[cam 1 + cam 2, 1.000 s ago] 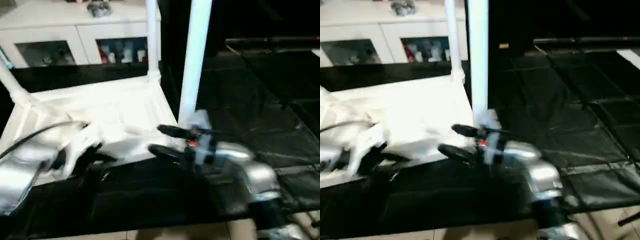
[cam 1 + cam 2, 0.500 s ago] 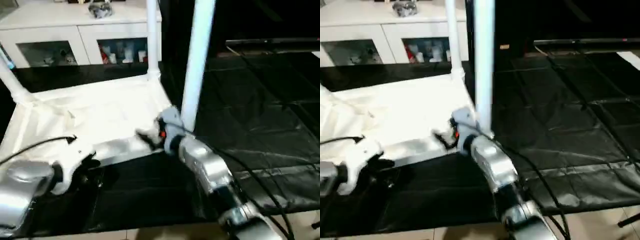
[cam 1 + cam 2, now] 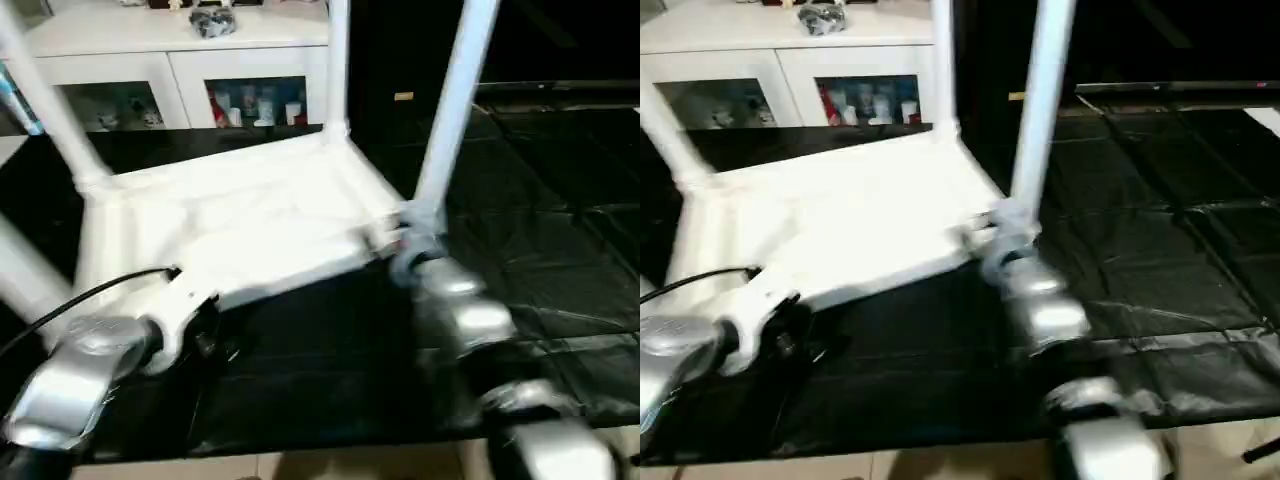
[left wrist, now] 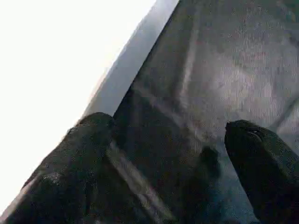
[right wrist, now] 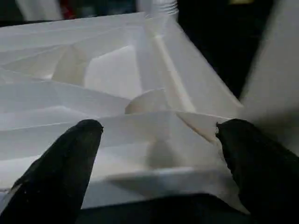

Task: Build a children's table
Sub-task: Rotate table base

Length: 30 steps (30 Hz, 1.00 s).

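The white children's table top lies upside down on the black mat, ribbed underside up. White tube legs rise from its corners: far left, far right and near right. Another leg slants at the near left. My right gripper is open at the near right corner socket, with the corner between its spread fingers. My left gripper hangs open just in front of the top's near edge, over the mat, with nothing in it.
A white cabinet with glass doors stands behind the table, small items on top. The black mat stretches to the right, a dark bar along its far side. Light floor shows at the front edge.
My right gripper has swung from the near edge to the near right corner by the leg's base. The near right leg now leans. The view has shifted. My left gripper stays by the near edge.
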Motion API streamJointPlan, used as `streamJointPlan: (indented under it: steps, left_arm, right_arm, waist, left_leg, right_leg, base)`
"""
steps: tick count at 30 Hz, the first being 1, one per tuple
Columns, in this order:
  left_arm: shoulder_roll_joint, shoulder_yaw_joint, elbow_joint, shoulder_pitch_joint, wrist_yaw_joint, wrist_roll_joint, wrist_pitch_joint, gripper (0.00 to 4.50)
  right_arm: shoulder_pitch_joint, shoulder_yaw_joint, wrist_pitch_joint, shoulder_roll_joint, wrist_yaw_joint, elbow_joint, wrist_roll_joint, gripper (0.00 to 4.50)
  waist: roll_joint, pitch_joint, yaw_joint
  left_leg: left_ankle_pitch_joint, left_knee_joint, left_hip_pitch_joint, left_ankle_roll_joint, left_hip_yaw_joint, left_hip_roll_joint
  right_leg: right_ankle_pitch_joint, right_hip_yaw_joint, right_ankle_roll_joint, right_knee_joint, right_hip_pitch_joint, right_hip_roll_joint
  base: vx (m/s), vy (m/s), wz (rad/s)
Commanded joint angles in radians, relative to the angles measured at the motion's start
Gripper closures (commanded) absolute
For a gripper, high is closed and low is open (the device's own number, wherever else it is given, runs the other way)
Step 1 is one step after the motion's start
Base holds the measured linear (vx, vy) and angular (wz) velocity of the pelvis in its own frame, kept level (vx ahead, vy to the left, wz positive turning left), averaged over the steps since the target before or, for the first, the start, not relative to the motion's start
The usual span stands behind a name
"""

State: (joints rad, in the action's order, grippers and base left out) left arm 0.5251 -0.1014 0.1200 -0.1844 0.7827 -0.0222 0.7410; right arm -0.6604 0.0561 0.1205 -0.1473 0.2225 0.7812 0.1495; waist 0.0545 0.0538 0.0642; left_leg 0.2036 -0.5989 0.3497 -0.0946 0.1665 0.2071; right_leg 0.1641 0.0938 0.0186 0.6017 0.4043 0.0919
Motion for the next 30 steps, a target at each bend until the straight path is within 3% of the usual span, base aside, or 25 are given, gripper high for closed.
streamJointPlan:
  steps: [1, 3, 4, 5, 6, 10, 13, 15, 16, 18, 20, 24, 25, 27, 30]
  left_arm:
    - [-0.017, 0.005, -0.028, -0.023, -0.054, 0.025, -0.043, 0.08]
    - [-0.030, 0.008, -0.034, -0.023, -0.067, 0.023, -0.062, 0.08]
    - [-0.043, 0.015, -0.032, -0.018, -0.080, 0.015, -0.076, 0.08]
    - [-0.047, 0.019, -0.028, -0.014, -0.083, 0.009, -0.084, 0.08]
    - [-0.052, 0.023, -0.023, -0.010, -0.086, 0.003, -0.091, 0.08]
    - [-0.117, 0.123, 0.051, 0.081, -0.086, -0.101, -0.181, 0.08]
    - [-0.139, 0.175, 0.077, 0.145, -0.077, -0.148, -0.210, 0.08]
    - [-0.131, 0.184, 0.081, 0.170, -0.072, -0.151, -0.213, 0.08]
    - [-0.093, 0.198, 0.100, 0.220, -0.038, -0.157, -0.208, 0.08]
    - [-0.067, 0.205, 0.114, 0.242, -0.014, -0.166, -0.194, 0.08]
    - [-0.008, 0.232, 0.145, 0.284, 0.046, -0.201, -0.130, 0.08]
    - [0.076, 0.274, 0.168, 0.333, 0.105, -0.234, -0.070, 0.08]
    - [0.126, 0.301, 0.170, 0.354, 0.132, -0.240, -0.035, 0.08]
    - [0.212, 0.373, 0.151, 0.381, 0.151, -0.254, 0.037, 0.08]
    - [0.276, 0.444, 0.114, 0.393, 0.164, -0.260, 0.053, 0.08]
  right_arm:
    - [-0.015, 0.061, -0.021, -0.049, 0.012, 0.021, 0.016, 0.00]
    - [-0.017, 0.066, -0.028, -0.058, 0.034, 0.022, 0.025, 0.00]
    - [-0.016, 0.067, -0.037, -0.062, 0.062, 0.021, 0.035, 0.00]
    - [-0.014, 0.064, -0.045, -0.064, 0.071, 0.020, 0.033, 0.00]
    - [-0.012, 0.061, -0.052, -0.067, 0.080, 0.019, 0.031, 0.00]
    - [0.056, 0.040, -0.019, -0.058, 0.220, -0.075, 0.082, 0.00]
    - [0.091, 0.031, 0.006, -0.048, 0.258, -0.126, 0.109, 0.00]
    - [0.106, 0.033, 0.030, -0.040, 0.279, -0.153, 0.133, 0.00]
    - [0.142, 0.018, 0.057, -0.034, 0.312, -0.212, 0.152, 0.00]
    - [0.160, 0.000, 0.061, -0.037, 0.331, -0.241, 0.148, 0.00]
    - [0.199, -0.057, 0.050, -0.056, 0.419, -0.304, 0.136, 0.00]
    - [0.238, -0.102, 0.038, -0.078, 0.548, -0.363, 0.153, 0.00]
    - [0.253, -0.112, 0.056, -0.086, 0.604, -0.390, 0.180, 0.00]
    - [0.287, -0.147, 0.115, -0.116, 0.714, -0.471, 0.232, 0.00]
    - [0.317, -0.176, 0.186, -0.144, 0.814, -0.561, 0.297, 0.00]
  waist:
    - [0.010, -0.070, -0.007]
    - [0.006, -0.071, -0.009]
    - [0.005, -0.071, -0.012]
    - [0.005, -0.073, -0.012]
    - [0.004, -0.073, -0.015]
    - [0.000, -0.071, -0.027]
    - [0.003, -0.070, -0.027]
    - [0.002, -0.067, -0.025]
    - [-0.003, -0.063, -0.023]
    - [0.003, -0.060, -0.021]
    - [0.002, -0.060, -0.018]
    - [0.003, -0.055, -0.018]
    - [0.002, -0.054, -0.019]
    - [0.006, -0.050, -0.016]
    - [0.005, -0.048, -0.017]
  left_leg:
    - [0.207, 0.069, 0.000, 0.019, 0.005, 0.003]
    - [0.184, 0.070, 0.011, 0.027, 0.001, 0.002]
    - [0.182, 0.069, 0.014, 0.031, 0.000, 0.002]
    - [0.177, 0.065, 0.008, 0.037, 0.003, 0.003]
    - [0.162, 0.065, 0.015, 0.044, 0.002, 0.003]
    - [0.161, 0.063, 0.021, 0.072, 0.002, 0.006]
    - [0.178, 0.064, 0.013, 0.086, 0.005, 0.009]
    - [0.198, 0.068, 0.013, 0.087, 0.003, 0.011]
    - [0.228, 0.071, 0.009, 0.080, 0.003, 0.012]
    - [0.257, 0.076, 0.006, 0.069, 0.001, 0.013]
    - [0.265, 0.077, 0.001, 0.058, 0.001, 0.014]
    - [0.285, 0.083, 0.006, 0.063, -0.001, 0.014]
    - [0.301, 0.082, 0.000, 0.061, 0.000, 0.013]
    - [0.308, 0.084, 0.001, 0.063, -0.002, 0.013]
    - [0.311, 0.085, 0.000, 0.073, -0.003, 0.011]
  right_leg:
    - [0.217, -0.042, 0.205, -0.065, -0.054, 0.036]
    - [0.207, -0.040, 0.202, -0.060, -0.061, 0.037]
    - [0.216, -0.038, 0.198, -0.061, -0.063, 0.037]
    - [0.217, -0.039, 0.200, -0.063, -0.059, 0.038]
    - [0.206, -0.038, 0.209, -0.061, -0.062, 0.040]
    - [0.195, -0.037, 0.229, -0.063, -0.065, 0.042]
    - [0.228, -0.036, 0.230, -0.068, -0.054, 0.037]
    - [0.264, -0.036, 0.213, -0.070, -0.054, 0.036]
    - [0.314, -0.036, 0.195, -0.077, -0.049, 0.034]
    - [0.357, -0.036, 0.174, -0.078, -0.045, 0.035]
    - [0.357, -0.039, 0.174, -0.079, -0.042, 0.035]
    - [0.342, -0.042, 0.178, -0.075, -0.043, 0.033]
    - [0.368, -0.042, 0.175, -0.079, -0.041, 0.034]
    - [0.367, -0.043, 0.174, -0.078, -0.040, 0.032]
    - [0.387, -0.043, 0.161, -0.082, -0.041, 0.030]
  base:
    - [0.000, 0.000, 0.00]
    - [0.000, 0.000, 0.00]
    - [0.000, 0.000, 0.00]
    - [0.000, 0.000, 0.00]
    - [0.000, 0.000, 0.00]
    - [0.000, 0.000, 0.00]
    - [0.000, 0.000, 0.00]
    - [0.000, 0.000, 0.00]
    - [0.000, 0.000, 0.00]
    - [0.000, 0.000, 0.00]
    - [0.000, 0.000, 0.00]
    - [0.000, 0.000, 0.00]
    - [0.000, 0.000, 0.00]
    - [0.000, 0.000, 0.00]
    - [0.000, 0.000, 0.00]
